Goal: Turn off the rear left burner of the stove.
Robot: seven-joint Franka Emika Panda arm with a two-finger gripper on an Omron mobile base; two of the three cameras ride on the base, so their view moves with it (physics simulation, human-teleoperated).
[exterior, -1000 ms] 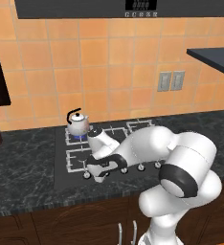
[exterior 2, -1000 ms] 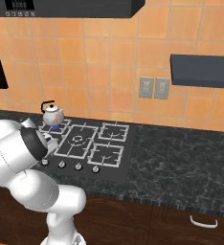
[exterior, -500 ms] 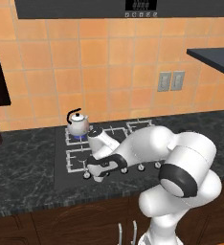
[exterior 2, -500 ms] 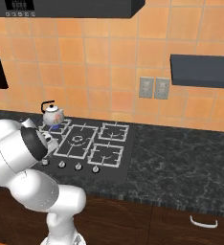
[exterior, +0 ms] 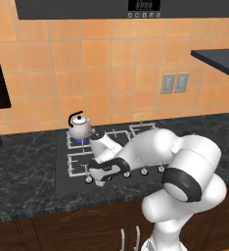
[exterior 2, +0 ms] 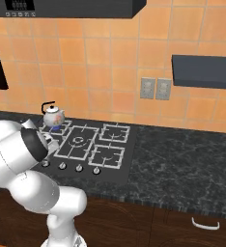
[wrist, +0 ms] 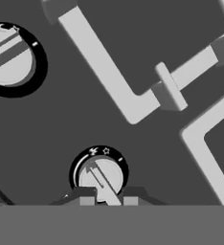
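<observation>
Left base view: the arm reaches forward and down over the front left corner of the stove [exterior: 62, 166], with the gripper [exterior: 98, 179] lowered onto the silver knob row at its left end. Compared with the pictures from one second and half a second ago, the arm pose shows no visible change; the hand has held its place at the knobs. The rear left burner [exterior: 80, 141] lies at the back left of the cooktop, under a small kettle [exterior: 80, 126], and a blue glow shows at the kettle's base, so the flame reads as lit and the task as not yet done. The stove is set into a dark speckled countertop [exterior: 18, 171].

Right base view: the robot's elbow hides the hand. The kettle and the blue glow beneath it stand at the far left rear, beside the large ringed grate [exterior 2: 78, 141]. Four knobs [exterior 2: 79, 168] show along the front edge; none has visibly changed.

Hand view: one knob [wrist: 100, 176] sits directly between the two finger tips [wrist: 87, 201], its bar-shaped handle running diagonally. A second knob [wrist: 8, 60] lies at upper left. The fingers flank the knob closely; whether they are clenched on it cannot be told. Judgement: the missing motion suggests the grip is being settled before the turn.
</observation>
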